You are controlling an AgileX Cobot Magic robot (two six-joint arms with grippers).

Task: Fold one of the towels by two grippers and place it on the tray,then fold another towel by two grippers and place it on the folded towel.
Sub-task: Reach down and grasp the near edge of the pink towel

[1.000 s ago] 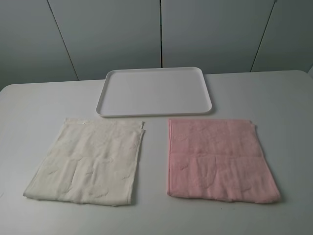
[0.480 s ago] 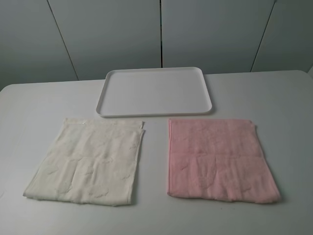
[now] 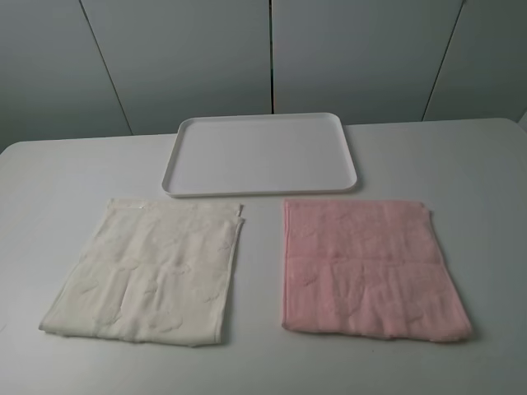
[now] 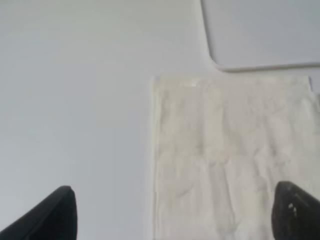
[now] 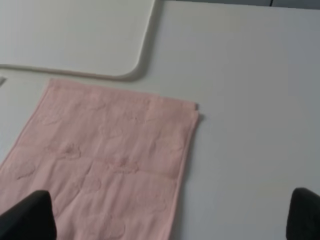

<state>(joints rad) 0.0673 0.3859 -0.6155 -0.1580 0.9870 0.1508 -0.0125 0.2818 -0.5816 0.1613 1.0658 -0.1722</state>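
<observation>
Exterior high: cream towel [image 3: 148,271] being shown lower left, pink towel [image 3: 366,267] lower right, tray [image 3: 259,191] upper centre; left gripper [image 4: 175,202], right gripper [image 5: 170,205] out of frame, being held spread-jawed.

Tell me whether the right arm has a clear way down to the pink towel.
Probably yes: the right claw hangs open high on the near side of the pink towel, which lies flat with nothing on it or between them.

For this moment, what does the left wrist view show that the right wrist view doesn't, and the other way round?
Left wrist only: the cream towel, lying flat, plus the open, empty left gripper. Right wrist only: the pink towel, also flat, plus the open, empty right gripper. Both: a rounded corner of the white tray, with nothing on the part that shows, and the white table.
</observation>
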